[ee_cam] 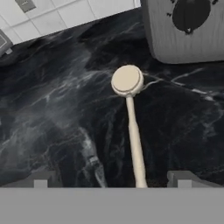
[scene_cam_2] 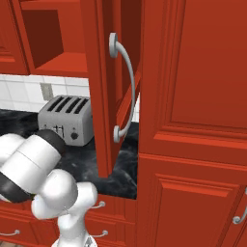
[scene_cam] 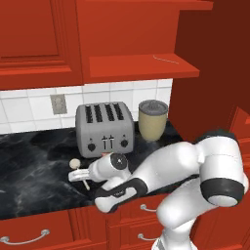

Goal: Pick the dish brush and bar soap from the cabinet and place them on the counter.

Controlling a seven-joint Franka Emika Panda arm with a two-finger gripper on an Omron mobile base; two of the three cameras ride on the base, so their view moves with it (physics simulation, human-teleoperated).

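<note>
Dish brush (ee_cam: 130,109) lies on counter (ee_cam: 52,113) — handle's end cut off below.

The dish brush (scene_cam: 78,168) lies on the counter (scene_cam: 34,166) before the toaster (scene_cam: 104,129), hand (scene_cam: 78,176) open beside it.

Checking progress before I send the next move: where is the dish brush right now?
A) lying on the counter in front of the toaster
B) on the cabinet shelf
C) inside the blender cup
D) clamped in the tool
A: the dish brush lies flat on the black counter just in front of the toaster, between the fingers of the open tool, which do not clamp it.
</note>
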